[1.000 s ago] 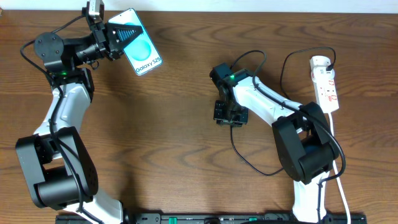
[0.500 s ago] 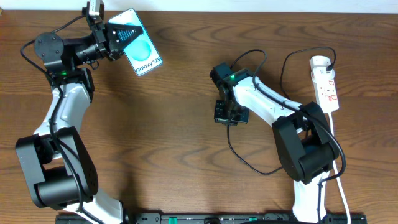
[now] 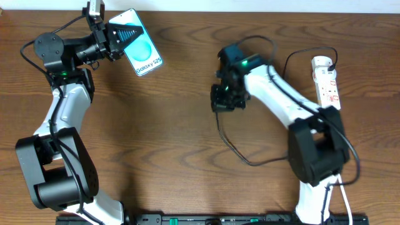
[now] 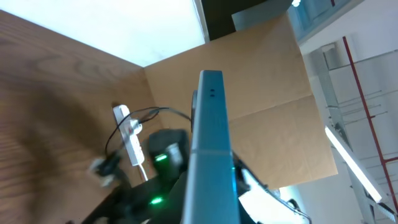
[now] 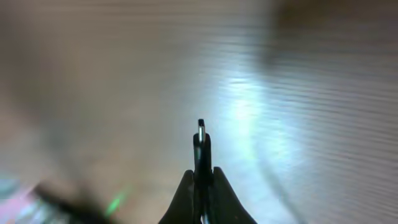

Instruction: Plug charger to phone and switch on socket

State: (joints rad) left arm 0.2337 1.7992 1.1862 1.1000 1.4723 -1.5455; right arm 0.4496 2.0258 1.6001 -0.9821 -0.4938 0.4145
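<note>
The phone [image 3: 142, 47], blue screen reading "Galaxy S25", is held at the table's far left by my left gripper [image 3: 117, 36], which is shut on its upper end. In the left wrist view the phone [image 4: 210, 143] shows edge-on between the fingers. My right gripper [image 3: 220, 100] is mid-table, shut on the charger's plug; the plug tip [image 5: 201, 129] sticks out between the shut fingers [image 5: 201, 177]. The black charger cable [image 3: 240, 156] loops over the table in front of it. The socket [image 3: 327, 84], a white power strip with red markings, lies at the far right, also seen in the left wrist view [image 4: 129, 137].
The socket's white cord [image 3: 341, 181] runs down the right edge toward the front. The black cable arcs near the socket's top end [image 3: 294, 59]. Bare wooden table [image 3: 169, 137] lies between the two arms. A cardboard panel [image 4: 267, 81] stands behind in the left wrist view.
My right gripper has lifted and swung up and to the left with the plug, toward the phone; the cable trails after it. The left arm and phone have not moved.
</note>
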